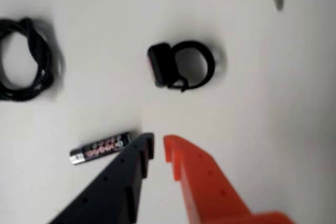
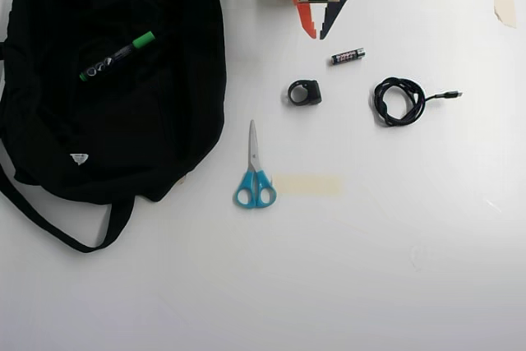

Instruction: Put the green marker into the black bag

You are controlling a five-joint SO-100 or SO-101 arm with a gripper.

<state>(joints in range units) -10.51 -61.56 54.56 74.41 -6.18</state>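
Scene: a white table (image 2: 394, 228) seen from above, with a second picture from the camera on the arm's wrist.
Green marker (image 2: 117, 56): lies slantwise on top of the black bag, in its upper half in the overhead view; green cap towards the upper right, green tip towards the lower left, black barrel with white print between.
Black bag (image 2: 173, 121): large dark fabric bag filling the left of the overhead view, with a small white mark (image 2: 79, 158) low on it and a long strap (image 2: 49, 223) looping below onto the table.
Gripper (image 2: 316, 34): at the top centre of the overhead view, well apart from the bag; one orange finger and one black finger point down the picture with a narrow gap between them and nothing in that gap, so it is released and empty. In the wrist view (image 1: 157, 148) the same small gap shows above bare table.
Battery (image 2: 348, 56): small black cell just right of the fingertips in the overhead view; in the wrist view (image 1: 101, 149) its end lies close by the black finger.
Black ring-shaped object (image 2: 303, 92): below the gripper, a loop with a blocky part on one side.
Coiled black cable (image 2: 399, 101): to the right of the ring, one end trailing right.
Scissors (image 2: 254, 172): blue handles, blades closed and pointing up the picture, just right of the bag.
Tape (image 2: 306, 184): a pale strip beside the scissor handles.
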